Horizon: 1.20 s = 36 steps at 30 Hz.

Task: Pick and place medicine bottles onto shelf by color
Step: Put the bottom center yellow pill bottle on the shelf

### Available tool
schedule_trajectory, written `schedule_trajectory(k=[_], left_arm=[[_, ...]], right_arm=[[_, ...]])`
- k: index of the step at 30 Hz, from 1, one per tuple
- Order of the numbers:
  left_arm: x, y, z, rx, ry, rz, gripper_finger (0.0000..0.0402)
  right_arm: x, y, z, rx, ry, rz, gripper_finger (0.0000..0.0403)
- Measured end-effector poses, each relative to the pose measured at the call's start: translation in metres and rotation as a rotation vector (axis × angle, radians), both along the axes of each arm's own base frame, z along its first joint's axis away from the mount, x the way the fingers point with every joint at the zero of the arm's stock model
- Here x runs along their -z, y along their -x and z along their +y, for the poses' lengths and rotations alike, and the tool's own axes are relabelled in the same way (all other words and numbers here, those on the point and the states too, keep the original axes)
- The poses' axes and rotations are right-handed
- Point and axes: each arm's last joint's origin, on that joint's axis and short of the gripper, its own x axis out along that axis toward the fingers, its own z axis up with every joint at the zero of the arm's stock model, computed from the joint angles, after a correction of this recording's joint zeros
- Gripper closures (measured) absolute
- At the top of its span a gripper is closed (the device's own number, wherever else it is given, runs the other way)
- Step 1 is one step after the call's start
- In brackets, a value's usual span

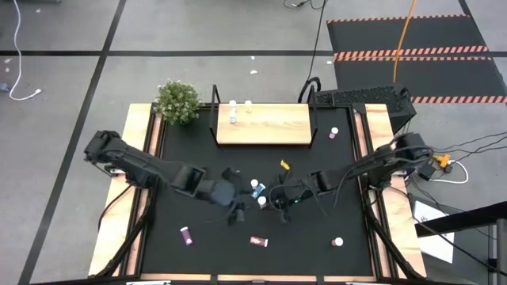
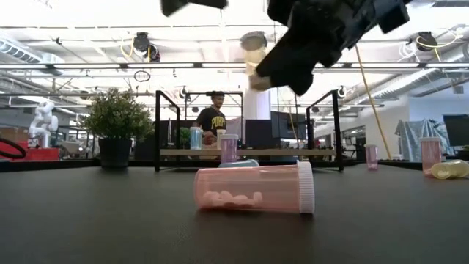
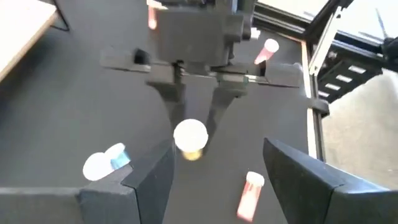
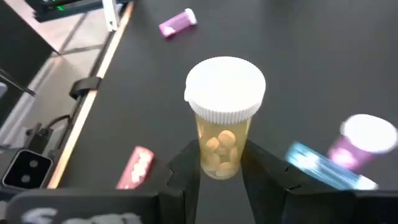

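Black counter (image 1: pixel 198 257) centre: the upright yellow-orange white-capped bottle (image 4: pixel 224 121) is pinched by the right end effector (image 4: pixel 221 171); the wooden shelf (image 1: pixel 263 125) lies toward the far edge. The left end effector (image 3: pixel 217 180) is held open, empty, alongside.

Clear plastic bottle (image 4: pixel 221 134), apparently matt table (image 4: pixel 298 56).

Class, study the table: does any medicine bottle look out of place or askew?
Yes. Several lie tipped on the black mat: a pink bottle on its side near the front edge, a purple one front-left, and a blue one near the centre. Two bottles stand upright on the shelf.
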Motion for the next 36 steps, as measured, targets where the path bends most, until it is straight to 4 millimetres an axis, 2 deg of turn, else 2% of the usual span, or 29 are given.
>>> schedule_trajectory(k=[3,8,12,18,24,30,36], left_arm=[[0.008,-0.017,0.011,0.006,-0.007,0.055,0.0158],[-0.001,-0.038,0.023,0.024,-0.019,0.007,0.0158],[0.004,-0.048,0.025,0.088,-0.038,0.020,0.0158],[0.020,-0.052,0.026,0.156,-0.037,0.097,0.0158],[0.020,-0.054,0.033,0.084,-0.015,0.095,0.0158],[0.030,-0.057,0.034,0.094,-0.036,0.124,0.0158],[0.028,-0.057,0.034,0.099,-0.031,0.114,0.0158]], right_arm=[[-0.010,0.008,-0.003,0.016,0.016,0.016,0.0306],[-0.012,0.016,-0.005,0.029,0.055,0.059,0.0305],[-0.012,0.016,-0.004,0.030,0.054,0.060,0.0305],[-0.014,0.014,-0.004,0.036,0.050,0.037,0.0305],[-0.014,0.015,-0.002,0.043,0.061,0.028,0.0305],[-0.014,0.015,-0.001,0.032,0.075,0.023,0.0305],[-0.015,0.014,-0.002,0.034,0.075,0.018,0.0305]])
